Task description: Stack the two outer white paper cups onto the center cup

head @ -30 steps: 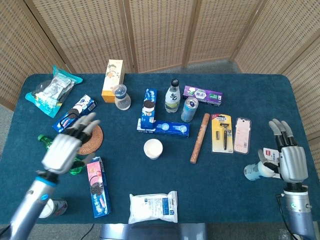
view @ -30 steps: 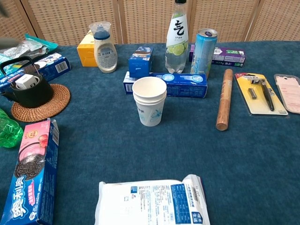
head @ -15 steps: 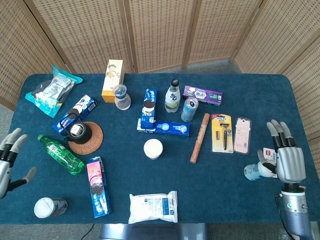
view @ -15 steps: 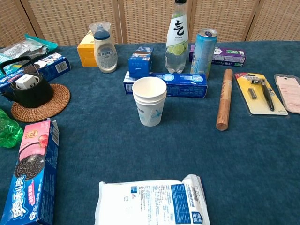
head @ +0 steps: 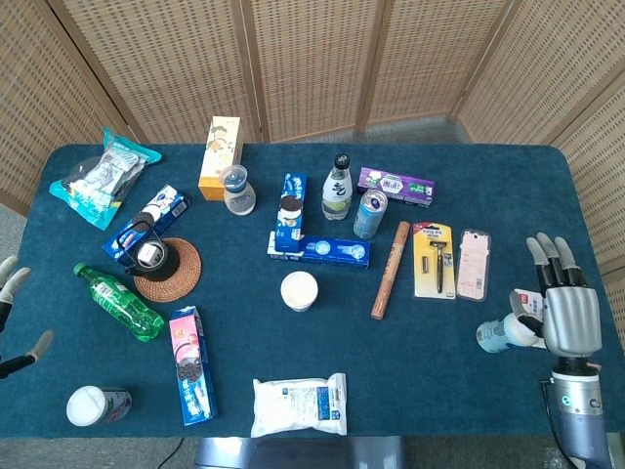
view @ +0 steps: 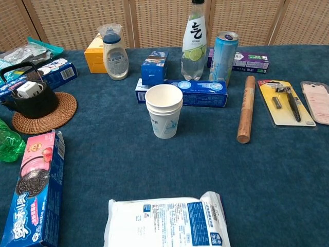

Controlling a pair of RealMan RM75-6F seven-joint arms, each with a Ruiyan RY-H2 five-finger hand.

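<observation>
While three nested paper cups (view: pixel 164 116) stand mid-table, both the left hand (head: pixel 12 313) and right hand (head: pixel 569 311) hang spread, empty.

White paper cup stack (head: pixel 299 290) mid-table, right hand (head: pixel 569 311) open, fingers (head: pixel 547 250) spread
</observation>
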